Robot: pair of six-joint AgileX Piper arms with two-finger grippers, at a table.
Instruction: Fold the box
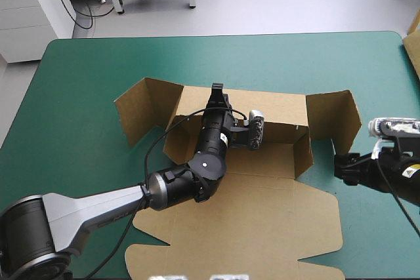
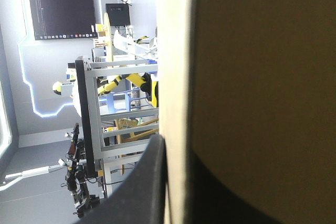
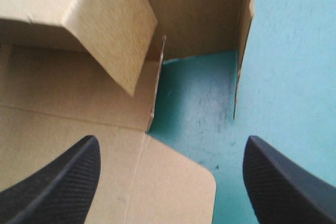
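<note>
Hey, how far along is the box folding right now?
Done: the box's far wall and both end flaps stand raised. In hand: the left gripper is shut on the far wall's top edge; the right gripper hangs open beside the right flap. Left: the flaps look untucked, and the wide near panel lies flat on the table.

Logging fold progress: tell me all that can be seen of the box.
The box is a sheet of brown board, half formed on the teal-green cover. Far wall and right side wall stand; flaps rise at both ends; the lid lies flat nearside. The left pincer is shut on the far wall's top edge; the right pincer hangs open by the right corner.
</note>
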